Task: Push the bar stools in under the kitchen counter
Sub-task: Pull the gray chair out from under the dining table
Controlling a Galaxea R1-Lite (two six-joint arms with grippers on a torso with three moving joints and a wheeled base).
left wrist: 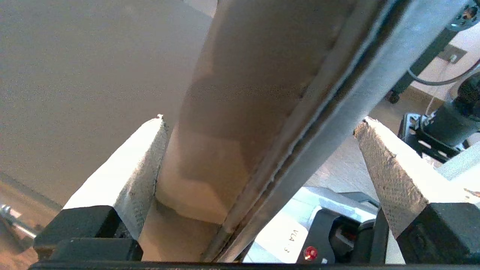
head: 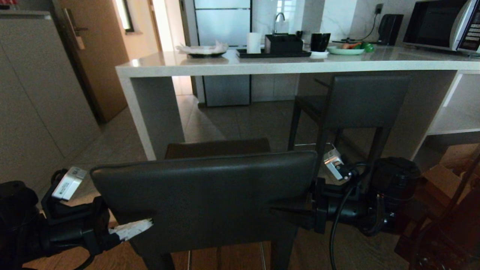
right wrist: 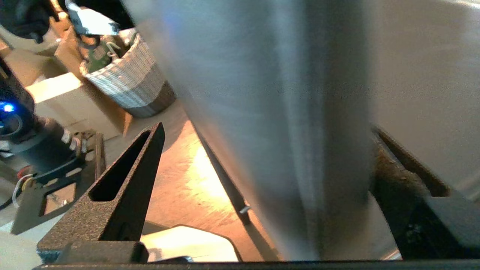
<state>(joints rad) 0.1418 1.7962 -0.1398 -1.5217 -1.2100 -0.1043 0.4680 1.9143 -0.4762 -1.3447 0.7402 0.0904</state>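
The near bar stool is being straddled at both backrest edges: the left hand and the right hand are being held wide open, fingers either side of the padding, nothing clamped. This bracing is judged to allow an even, straight push. The stool is standing short of the table, seat outside the slab. The far stool is already being sheltered beneath it.
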